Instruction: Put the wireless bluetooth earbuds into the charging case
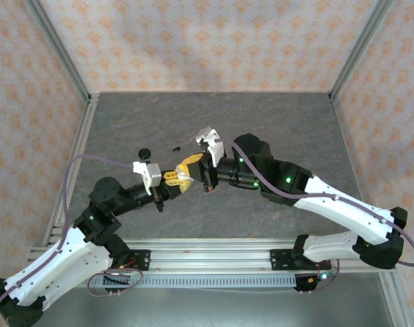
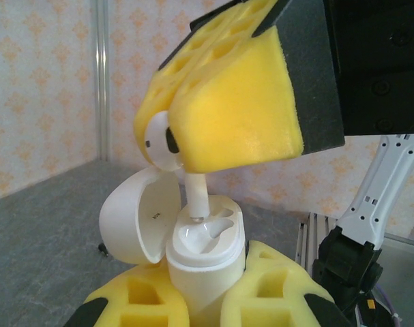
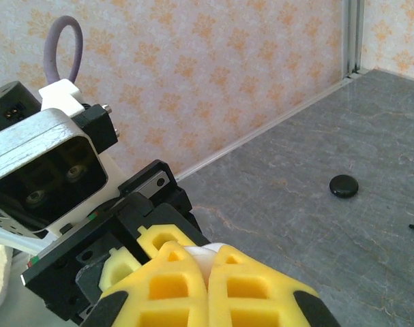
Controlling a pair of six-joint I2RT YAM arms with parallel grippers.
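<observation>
Alignment governs: right hand (image 3: pixel 207 257), clamped on white earbud (image 2: pixel 158 139), sets stem tip (image 2: pixel 197 210) at socket (image 2: pixel 208 221) of open charging case (image 2: pixel 203 259) gripped upright by left hand (image 2: pixel 205 289), lid (image 2: pixel 128 218) at 9 o'clock; advise straight, slow descent.

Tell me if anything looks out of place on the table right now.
A tiny black piece lies loose on the table, apart from the round black object; too small to identify. Otherwise fine: the white earbud meets the open white case stem first.
</observation>
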